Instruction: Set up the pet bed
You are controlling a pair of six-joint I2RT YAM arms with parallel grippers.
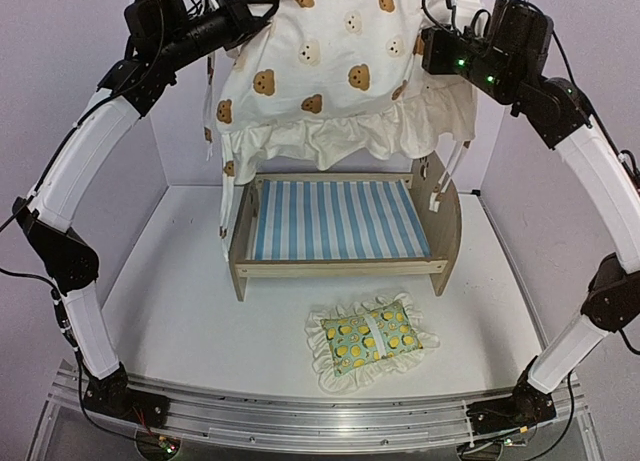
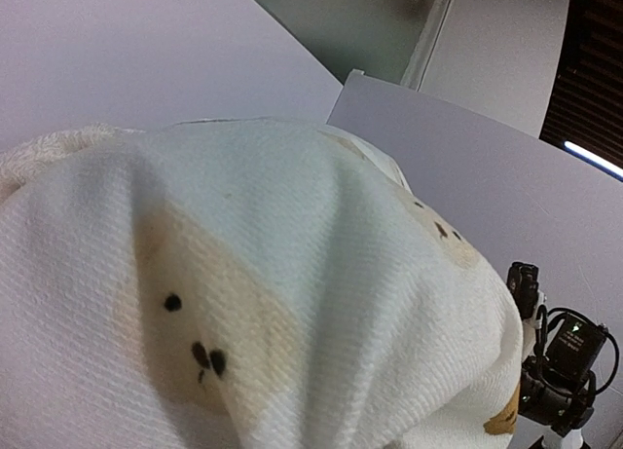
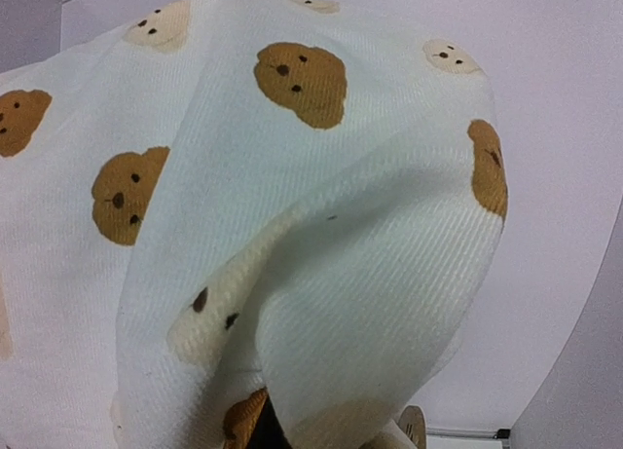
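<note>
Left gripper (image 1: pixel 262 9): I see it raised high at the back left, closed on the upper left corner of the cushion (image 1: pixel 330 71). The fingertips are buried in cloth, so I judge the grip by how the fabric hangs from it.
Right gripper (image 1: pixel 430 49): raised to much the same height on the right, clamped on the opposite upper corner. Its fingers are mostly hidden too.
Cushion: cream with brown and pale bear faces, stretched between the two grippers and hanging in the air above the back of the bed. Its ruffled lower edge droops over the far rail; I cannot tell whether it touches. The ties (image 1: pixel 222 196) dangle at both sides.
Pet bed (image 1: pixel 335 221): standing flat on the table (image 1: pixel 170 301), centred between the arms, its blue-and-white striped base uncovered, the rounded headboard (image 1: pixel 448 216) at its right end.
Pillow (image 1: pixel 372 339): green lemon print with a white ruffle, lying on the table just in front of the bed's near rail, apart from it.
Wrist views: on both I get mostly cushion fabric close to the lens, covering nearly all of the fingers.
</note>
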